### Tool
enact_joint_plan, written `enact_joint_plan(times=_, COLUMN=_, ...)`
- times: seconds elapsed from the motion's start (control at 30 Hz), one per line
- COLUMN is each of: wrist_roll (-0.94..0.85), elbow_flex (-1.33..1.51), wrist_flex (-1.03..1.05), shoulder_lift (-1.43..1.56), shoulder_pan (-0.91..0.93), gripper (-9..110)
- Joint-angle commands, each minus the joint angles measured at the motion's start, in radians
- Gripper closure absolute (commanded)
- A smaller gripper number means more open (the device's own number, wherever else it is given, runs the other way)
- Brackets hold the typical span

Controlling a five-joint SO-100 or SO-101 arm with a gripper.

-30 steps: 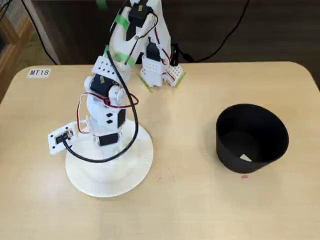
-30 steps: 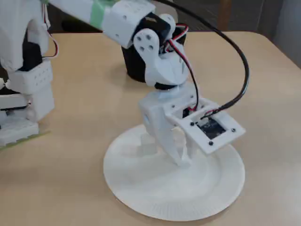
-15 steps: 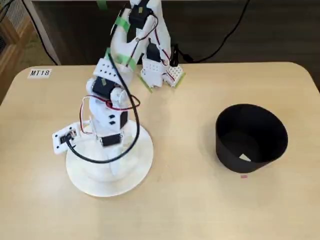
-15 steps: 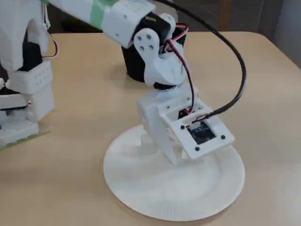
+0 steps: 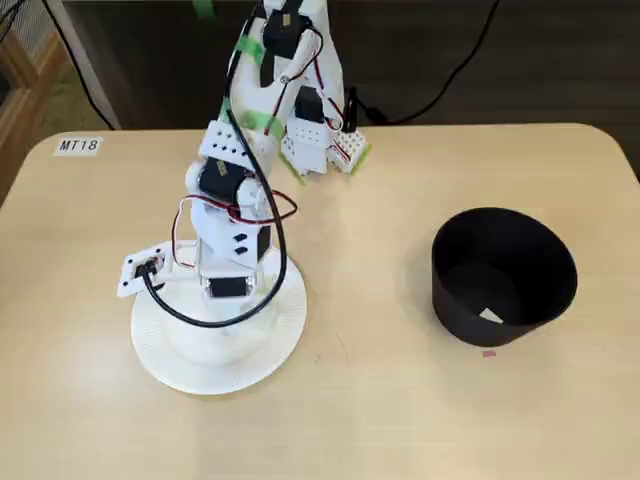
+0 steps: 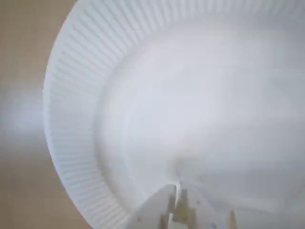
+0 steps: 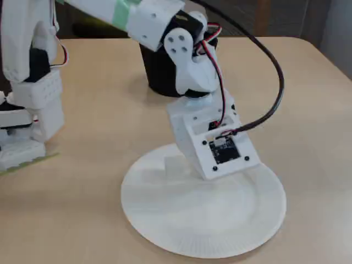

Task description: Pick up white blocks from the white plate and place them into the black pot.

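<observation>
The arm is leaning over the plate (image 5: 165, 362) with its gripper (image 6: 177, 202) low above the plate's floor — and in the wrist view the tips are looking almost together, though whether a block is pinched between them I cannot tell, since the side view is hiding the fingers behind the wrist housing. A pale cube-like shape (image 7: 175, 165) is sitting on the plate just left of the gripper in the side view, faint against the white. One block (image 5: 489, 316) is already lying in the pot (image 5: 503, 277), which is standing well apart to the right in the top view. For a clean step, I'd be judging it wise to confirm a grip before lifting, rise straight up clear of the ribbed rim, then swing across and release low inside the pot's tall walls. The table (image 5: 370, 400) is a light wood top — bare around the plate, with dark cables trailing behind.
</observation>
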Motion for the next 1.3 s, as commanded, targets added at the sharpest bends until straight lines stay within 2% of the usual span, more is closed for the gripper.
enact_joint_plan(times=0.0, wrist_roll=0.009, elbow_flex=-0.054, wrist_flex=-0.005, shoulder_lift=0.006, shoulder_pan=0.017, gripper=100)
enact_joint_plan(times=0.1, wrist_roll=-0.002, elbow_flex=-0.055, wrist_flex=0.003, shoulder_lift=0.014, shoulder_pan=0.04, gripper=78)
enact_joint_plan(times=0.27, wrist_roll=0.04, elbow_flex=-0.078, wrist_flex=0.075, shoulder_lift=0.018, shoulder_pan=0.072, gripper=64)
enact_joint_plan(times=0.5, wrist_roll=0.132, elbow_flex=-0.15, wrist_flex=0.241, shoulder_lift=0.011, shoulder_pan=0.026, gripper=65)
enact_joint_plan(times=0.83, wrist_roll=0.273, elbow_flex=-0.166, wrist_flex=0.31, shoulder_lift=0.005, shoulder_pan=-0.092, gripper=66)
enact_joint_plan(times=1.0, wrist_roll=0.339, elbow_flex=-0.167, wrist_flex=0.345, shoulder_lift=0.008, shoulder_pan=-0.08, gripper=65)
enact_joint_plan(times=1.27, wrist_roll=0.285, elbow_flex=-0.176, wrist_flex=0.35, shoulder_lift=-0.003, shoulder_pan=-0.054, gripper=65)
